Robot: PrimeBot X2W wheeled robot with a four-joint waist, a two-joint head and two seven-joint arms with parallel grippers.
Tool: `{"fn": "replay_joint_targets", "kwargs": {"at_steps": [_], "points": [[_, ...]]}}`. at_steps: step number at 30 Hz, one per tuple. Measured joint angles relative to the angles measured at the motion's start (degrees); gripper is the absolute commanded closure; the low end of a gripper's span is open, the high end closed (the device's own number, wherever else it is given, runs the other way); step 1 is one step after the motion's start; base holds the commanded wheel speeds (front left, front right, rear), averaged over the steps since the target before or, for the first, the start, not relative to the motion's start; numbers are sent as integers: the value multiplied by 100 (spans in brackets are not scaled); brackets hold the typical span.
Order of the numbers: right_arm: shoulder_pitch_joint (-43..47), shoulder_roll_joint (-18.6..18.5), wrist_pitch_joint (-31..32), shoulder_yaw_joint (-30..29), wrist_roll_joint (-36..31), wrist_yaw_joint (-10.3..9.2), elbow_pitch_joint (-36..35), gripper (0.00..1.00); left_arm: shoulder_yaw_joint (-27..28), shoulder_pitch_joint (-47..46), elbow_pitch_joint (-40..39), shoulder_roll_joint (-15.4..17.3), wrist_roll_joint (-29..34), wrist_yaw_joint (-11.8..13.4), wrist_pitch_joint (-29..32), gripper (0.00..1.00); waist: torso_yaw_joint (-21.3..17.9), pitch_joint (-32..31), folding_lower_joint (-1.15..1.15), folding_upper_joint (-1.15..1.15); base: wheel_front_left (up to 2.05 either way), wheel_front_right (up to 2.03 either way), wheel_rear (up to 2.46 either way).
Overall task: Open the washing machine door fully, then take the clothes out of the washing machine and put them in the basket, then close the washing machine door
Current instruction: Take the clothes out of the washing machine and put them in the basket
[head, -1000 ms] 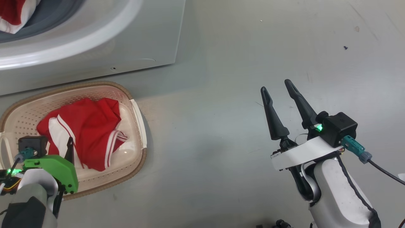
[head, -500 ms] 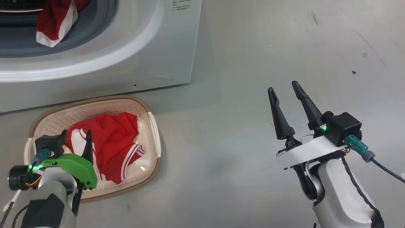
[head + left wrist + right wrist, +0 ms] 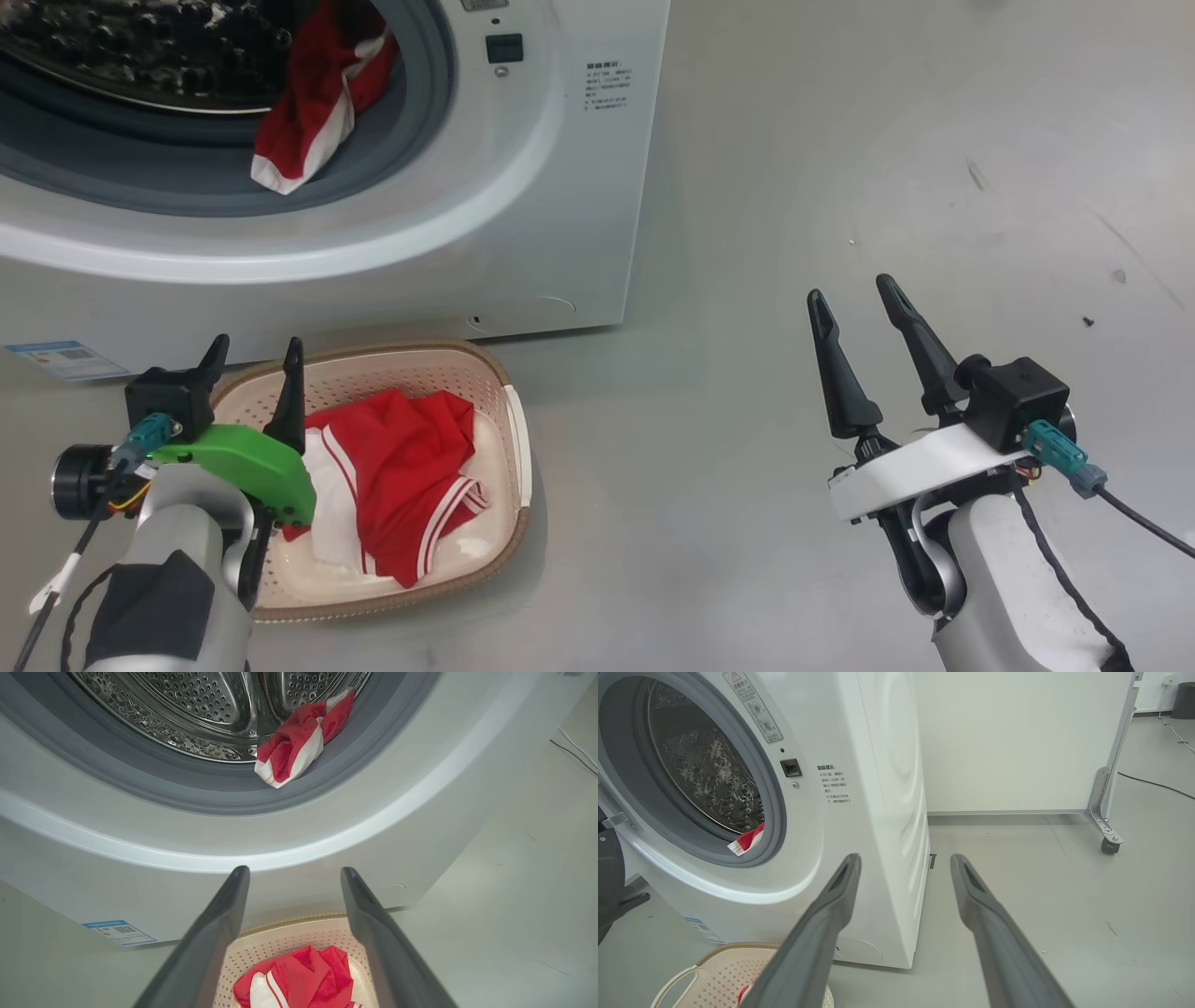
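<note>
Left gripper [image 3: 257, 343]: fingers spread wide, nothing between them. It hovers above the left end of the basket [image 3: 519, 448], tips aimed at the lower front of the washing machine [image 3: 541, 187].

Right gripper [image 3: 850, 288]: fingers spread, empty. It sits over bare floor [image 3: 840, 140] to the right of the machine, well apart from both basket and machine.

Washing machine: the round opening is uncovered, with the steel drum [image 3: 196, 714] and grey gasket [image 3: 187, 788] in plain sight. The latch slot [image 3: 504, 47] and a text sticker [image 3: 605, 86] are on the front panel right of the opening. A hinge bracket [image 3: 614, 820] is on the opposite side. A blue label [image 3: 56, 357] is on the lower front, near the left gripper.

Dark shape [image 3: 607, 868] sits at the far left edge of the right wrist view, below the bracket. It is too cropped to tell what it is.

Clothes, 2 pieces:
- red-and-white garment [image 3: 313, 103]: at the lower right of the opening, draped from the drum out over the gasket, with the white-edged end hanging on the rubber.
- second garment [image 3: 401, 476]: crumpled inside the basket, white stripes showing, and the left gripper's green housing [image 3: 252, 462] overlaps its left side in the head view.

Basket: on the floor just in front of the machine's base. I can't tell whether it touches the machine.

Behind the machine is a white partition [image 3: 1017, 742] on a caster [image 3: 1109, 845].
</note>
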Motion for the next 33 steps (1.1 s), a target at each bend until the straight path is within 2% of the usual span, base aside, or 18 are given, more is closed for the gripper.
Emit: {"fn": "replay_joint_targets", "kwargs": {"at_steps": [21,33], "points": [[809,5,0,-49,14,48,191,0,247,1395,-1651,-63,-78,-45,0,0,403,-1358,0,0,0,0,0],[1003,16,0,-8,22,51,167,0,328,2069,-2165,-108,-97,-45,0,0,389,-1661,0,0,0,0,0]]}}
